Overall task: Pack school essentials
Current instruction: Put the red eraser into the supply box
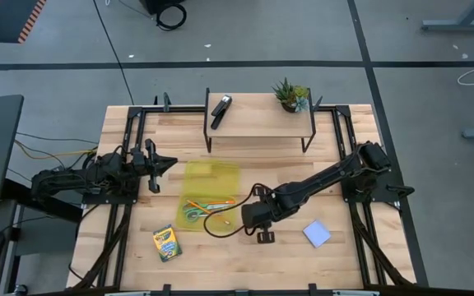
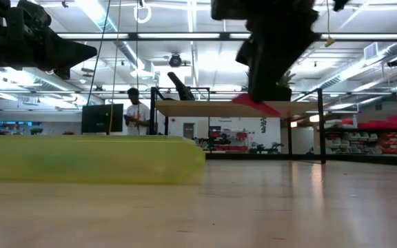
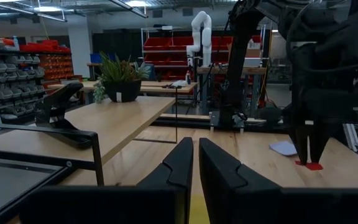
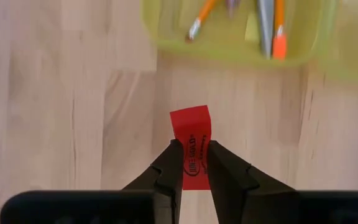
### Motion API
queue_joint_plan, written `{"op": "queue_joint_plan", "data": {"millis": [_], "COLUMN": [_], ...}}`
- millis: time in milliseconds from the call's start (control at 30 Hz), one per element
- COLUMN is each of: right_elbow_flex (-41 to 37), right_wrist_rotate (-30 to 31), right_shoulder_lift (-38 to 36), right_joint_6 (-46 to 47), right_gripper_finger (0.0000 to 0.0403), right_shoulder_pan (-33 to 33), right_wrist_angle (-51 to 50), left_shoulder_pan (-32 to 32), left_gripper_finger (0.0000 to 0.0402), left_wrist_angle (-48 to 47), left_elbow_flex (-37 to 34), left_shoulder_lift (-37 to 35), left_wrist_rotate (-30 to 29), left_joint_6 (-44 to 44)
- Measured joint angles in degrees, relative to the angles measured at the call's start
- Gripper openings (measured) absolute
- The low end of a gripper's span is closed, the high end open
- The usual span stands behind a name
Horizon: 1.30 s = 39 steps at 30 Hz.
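Note:
My right gripper (image 4: 190, 149) hangs over the table's middle, shut on a small red piece (image 4: 190, 127) with dark print, just to the right of a yellow-green translucent case (image 1: 212, 177). In the case lie green-handled scissors (image 1: 192, 215) and orange pens (image 4: 279, 28). A yellow-green crayon box (image 1: 167, 242) lies flat near the front edge, and a pale blue notepad (image 1: 317, 233) lies to the right of my right gripper. At the table's left edge my left gripper (image 3: 195, 155) waits, shut, pointing level across the table. My right gripper pinches the red piece's two long sides (image 4: 191, 163) between its two fingers, at the half nearer the wrist. The fingers slant steeply down from above. The piece is lifted clear of the table, and its free end (image 2: 259, 107) sticks out below the fingertips, tilted.
A low wooden shelf (image 1: 257, 123) on black legs stands at the back, with a black stapler (image 1: 220, 111) and a small potted plant (image 1: 290, 94) on it. Bare wood lies between the case and the notepad. A person (image 2: 138, 110) stands far behind the table.

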Motion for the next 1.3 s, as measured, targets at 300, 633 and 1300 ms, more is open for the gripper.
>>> {"op": "queue_joint_plan", "data": {"millis": [300, 633, 1300], "right_elbow_flex": [0.1, 0.1, 2.3], "right_wrist_rotate": [0.2, 2.0, 3.2], "right_shoulder_lift": [0.0, 0.0, 13.0], "right_joint_6": [-5.5, -14.3, -15.7], "right_gripper_finger": [0.0074, 0.0074, 0.0074], "right_shoulder_pan": [-2.3, -4.0, -7.6], "right_wrist_angle": [10.0, 23.2, 39.8], "left_shoulder_pan": [0.0, 0.0, 0.0], "left_gripper_finger": [0.0026, 0.0036, 0.0036], "left_wrist_angle": [0.0, 0.0, -0.4], "left_elbow_flex": [0.0, 0.0, 0.0], "left_shoulder_lift": [0.0, 0.0, 0.0], "left_wrist_rotate": [0.0, 0.0, 0.0], "left_joint_6": [0.0, 0.0, 0.0]}}
